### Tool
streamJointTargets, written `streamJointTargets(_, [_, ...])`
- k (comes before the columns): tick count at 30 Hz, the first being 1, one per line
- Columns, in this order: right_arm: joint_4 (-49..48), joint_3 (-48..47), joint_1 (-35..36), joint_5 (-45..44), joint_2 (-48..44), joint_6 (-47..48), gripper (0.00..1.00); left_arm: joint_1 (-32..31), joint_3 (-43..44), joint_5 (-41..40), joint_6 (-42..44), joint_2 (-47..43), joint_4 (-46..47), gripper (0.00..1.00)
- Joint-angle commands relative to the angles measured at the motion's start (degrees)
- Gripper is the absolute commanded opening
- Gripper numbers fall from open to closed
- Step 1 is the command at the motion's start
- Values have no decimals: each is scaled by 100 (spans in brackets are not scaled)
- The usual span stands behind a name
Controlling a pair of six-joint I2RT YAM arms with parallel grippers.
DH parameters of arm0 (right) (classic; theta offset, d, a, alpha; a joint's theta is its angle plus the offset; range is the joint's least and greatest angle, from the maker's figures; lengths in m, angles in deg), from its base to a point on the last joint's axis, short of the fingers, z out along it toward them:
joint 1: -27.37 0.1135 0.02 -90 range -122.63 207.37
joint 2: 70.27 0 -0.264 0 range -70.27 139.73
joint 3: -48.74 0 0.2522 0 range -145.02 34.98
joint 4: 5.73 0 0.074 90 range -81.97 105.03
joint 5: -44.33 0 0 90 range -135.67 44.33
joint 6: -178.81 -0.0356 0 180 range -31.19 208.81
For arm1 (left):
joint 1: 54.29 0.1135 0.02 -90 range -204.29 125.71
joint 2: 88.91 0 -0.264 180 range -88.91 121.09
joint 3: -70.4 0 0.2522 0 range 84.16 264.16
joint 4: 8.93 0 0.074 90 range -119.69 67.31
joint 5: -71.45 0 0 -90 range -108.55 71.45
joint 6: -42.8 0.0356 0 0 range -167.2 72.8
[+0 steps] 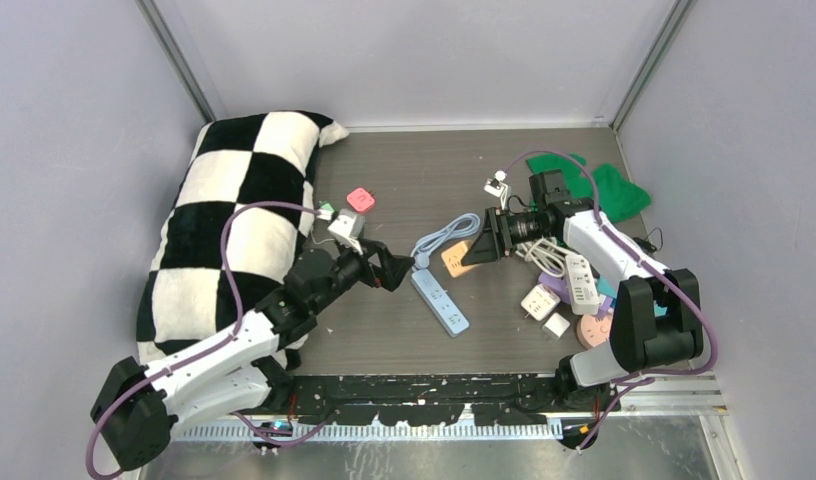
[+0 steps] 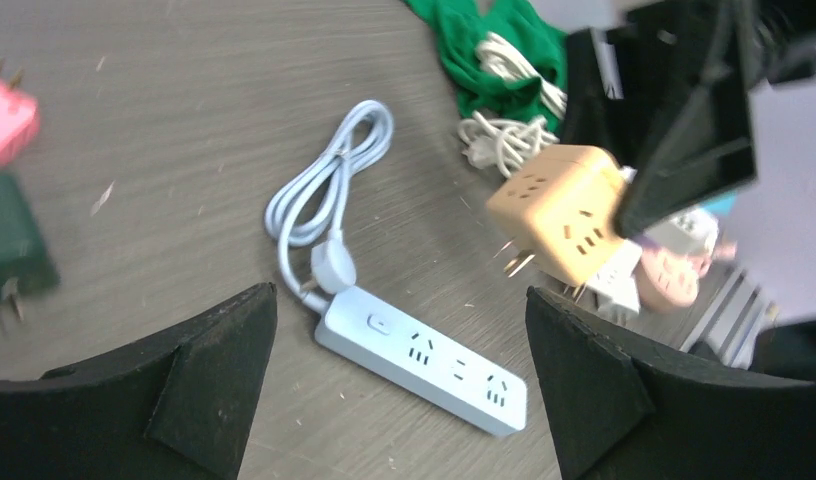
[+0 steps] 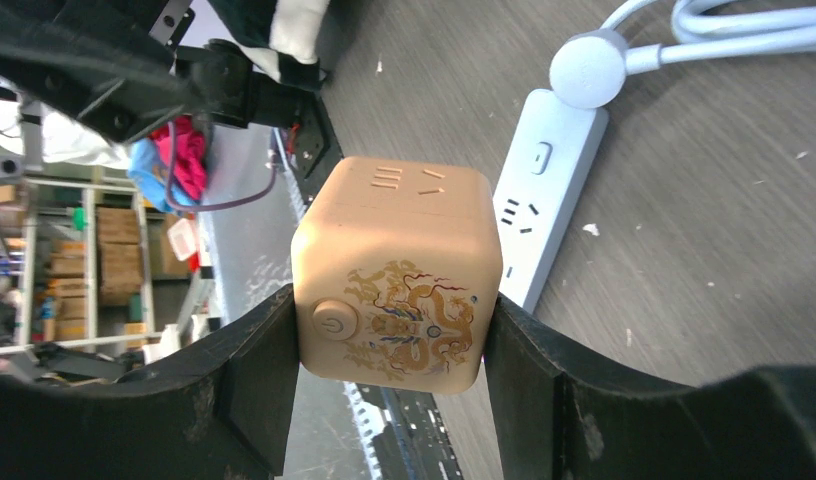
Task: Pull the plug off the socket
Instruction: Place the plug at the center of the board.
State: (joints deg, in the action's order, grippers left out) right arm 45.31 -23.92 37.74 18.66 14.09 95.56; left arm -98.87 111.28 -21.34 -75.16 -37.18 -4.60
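My right gripper [image 1: 476, 252] is shut on an orange cube plug-socket [image 1: 457, 258] and holds it in the air, its sides between the fingers in the right wrist view [image 3: 396, 270]. The cube's metal prongs [image 2: 511, 263] are bare and apart from the light-blue power strip [image 1: 440, 302], which lies flat on the table below [image 2: 424, 358] [image 3: 544, 190]. The strip's coiled cord [image 1: 446, 237] ends in a round plug [image 2: 332, 268] beside its switch end. My left gripper [image 1: 399, 270] is open and empty, hovering over the strip's cord end [image 2: 399, 300].
A black-and-white checkered pillow [image 1: 234, 220] lies at the left. A pink adapter [image 1: 360, 198] and a green one [image 2: 9, 240] lie near it. A green cloth [image 1: 604, 185], white cables and several white and pink adapters [image 1: 569, 285] crowd the right side.
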Motion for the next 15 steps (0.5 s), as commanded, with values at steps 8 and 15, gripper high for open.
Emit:
streamJointTargets(8, [-1589, 405, -8, 732, -170, -1499, 2, -965, 595, 1210, 3878, 906, 427, 100])
streamJointTargets(15, [-1658, 431, 191, 748, -118, -1541, 2, -1035, 716, 817, 4014, 1740, 1389, 100])
